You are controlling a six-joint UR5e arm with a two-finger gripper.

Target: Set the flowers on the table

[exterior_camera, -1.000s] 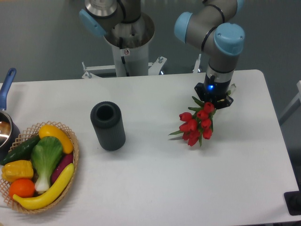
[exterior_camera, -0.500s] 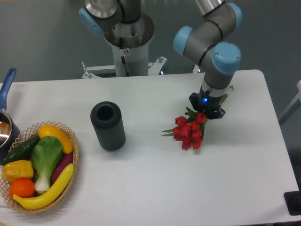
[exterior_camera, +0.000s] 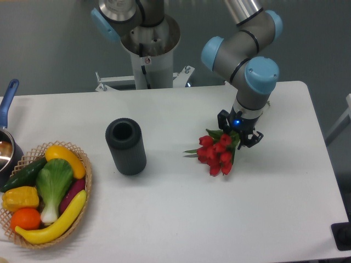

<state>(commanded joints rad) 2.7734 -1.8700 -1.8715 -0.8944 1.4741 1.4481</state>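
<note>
The flowers (exterior_camera: 216, 154), a bunch of red tulip buds with green leaves, hang from my gripper (exterior_camera: 239, 131) over the right half of the white table (exterior_camera: 181, 219). The gripper points down and is opening at the stem end; the buds point toward the front left. The gripper body hides the stems and the fingertips. I cannot tell whether the buds touch the tabletop.
A dark cylinder (exterior_camera: 126, 146) stands upright left of the flowers. A wicker basket (exterior_camera: 88, 181) with a green leafy vegetable, yellow bananas and other produce sits at the front left. A pot with a blue handle (exterior_camera: 7, 98) is at the left edge.
The gripper has moved left and toward the front with the flowers, and appears lower. The cylinder and the basket have not moved.
</note>
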